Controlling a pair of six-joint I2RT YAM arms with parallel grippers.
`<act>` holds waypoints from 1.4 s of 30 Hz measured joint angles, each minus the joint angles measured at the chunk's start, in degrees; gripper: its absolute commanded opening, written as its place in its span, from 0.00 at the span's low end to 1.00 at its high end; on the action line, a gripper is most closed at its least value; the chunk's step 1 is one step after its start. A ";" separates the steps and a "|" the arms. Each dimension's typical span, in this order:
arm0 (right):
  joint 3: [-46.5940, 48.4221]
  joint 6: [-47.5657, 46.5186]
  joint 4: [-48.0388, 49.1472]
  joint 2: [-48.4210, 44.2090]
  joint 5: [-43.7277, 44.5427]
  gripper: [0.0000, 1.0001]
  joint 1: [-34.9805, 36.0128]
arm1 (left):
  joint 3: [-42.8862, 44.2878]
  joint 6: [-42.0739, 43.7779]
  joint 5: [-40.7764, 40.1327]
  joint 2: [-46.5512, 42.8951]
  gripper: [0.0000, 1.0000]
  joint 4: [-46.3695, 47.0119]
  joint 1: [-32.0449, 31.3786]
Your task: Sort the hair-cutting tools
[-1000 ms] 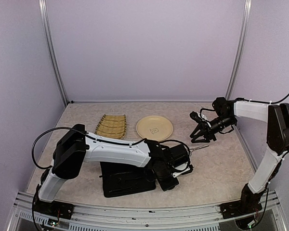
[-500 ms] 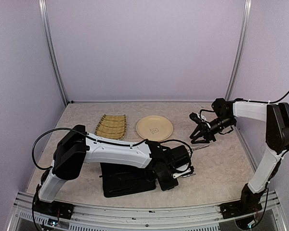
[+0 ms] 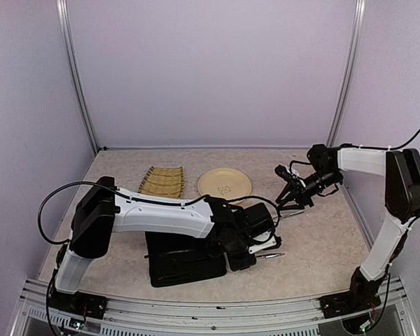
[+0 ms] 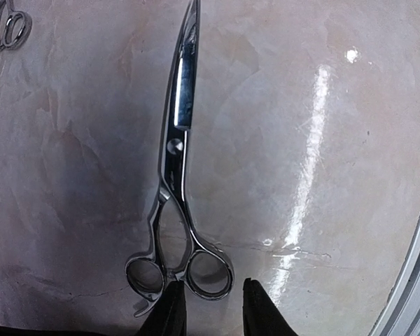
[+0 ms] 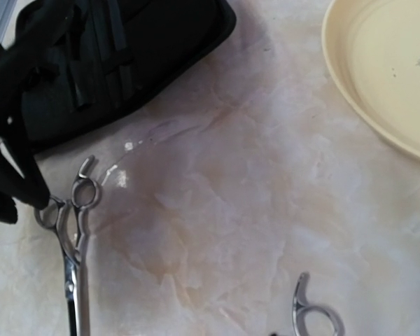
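Note:
One pair of silver scissors lies flat on the table, blades pointing away from my left gripper. That gripper is open, and its black fingertips sit just behind the ring handles without holding them. The pair also shows in the top view and the right wrist view. The second pair of scissors lies under my right gripper, which hovers open above it. Only its ring handle shows in the right wrist view. I cannot make out the black clips.
The open black zip case lies under the left arm and shows in the right wrist view. A cream plate and a woven bamboo tray stand behind it. The plate's rim is near the right gripper.
My left gripper has risen a little, and the first scissors now lie uncovered on the table to its right. My right gripper has shifted slightly left, over the second scissors.

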 measured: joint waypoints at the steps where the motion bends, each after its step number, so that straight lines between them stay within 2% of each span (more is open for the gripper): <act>1: 0.00 0.00 -0.04 0.02 0.00 0.35 0.00 | 0.04 0.31 0.26 0.07 0.27 -0.17 0.02; 12: 0.00 -0.15 -0.48 0.35 0.00 0.34 0.00 | 1.88 1.73 1.53 2.86 0.27 -1.18 0.00; 18: 0.04 -0.22 -0.63 0.55 -0.02 0.34 0.00 | 3.39 3.04 0.52 4.50 0.22 -1.68 -0.07; 28: 1.18 -0.39 -1.38 1.27 -0.17 0.35 0.00 | 4.42 4.07 -0.61 5.11 0.00 -2.99 -0.63; 42: 3.32 -0.24 -3.76 1.25 -0.26 0.34 0.00 | 1.95 2.10 -6.93 0.92 0.00 -1.16 -0.68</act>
